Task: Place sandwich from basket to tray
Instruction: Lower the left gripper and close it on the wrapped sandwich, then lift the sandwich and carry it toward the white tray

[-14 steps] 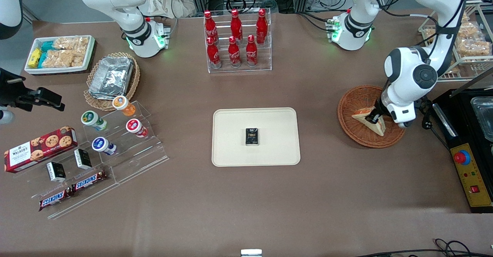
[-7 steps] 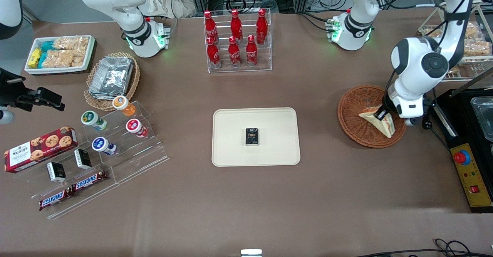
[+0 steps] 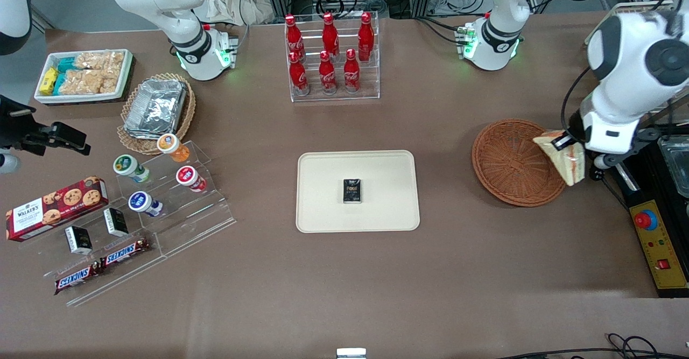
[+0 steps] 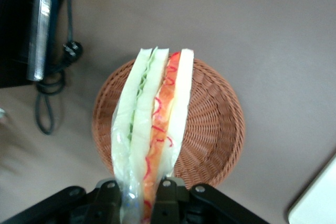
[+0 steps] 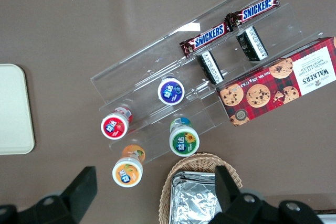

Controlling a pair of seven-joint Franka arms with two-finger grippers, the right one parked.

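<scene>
Two fingers [image 4: 107, 195] of the gripper [image 4: 137, 191] pinch the sandwich [image 3: 563, 157], holding it in the air above the basket [image 3: 508, 162] rim, well apart from the tray [image 3: 328, 187]. Readable labels: Snickers bars [image 5: 231, 22], Walker's box [image 5: 281, 85].

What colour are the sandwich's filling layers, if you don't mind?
Green and orange-red between white bread, clearest in the left wrist view: sandwich, held by the gripper.
</scene>
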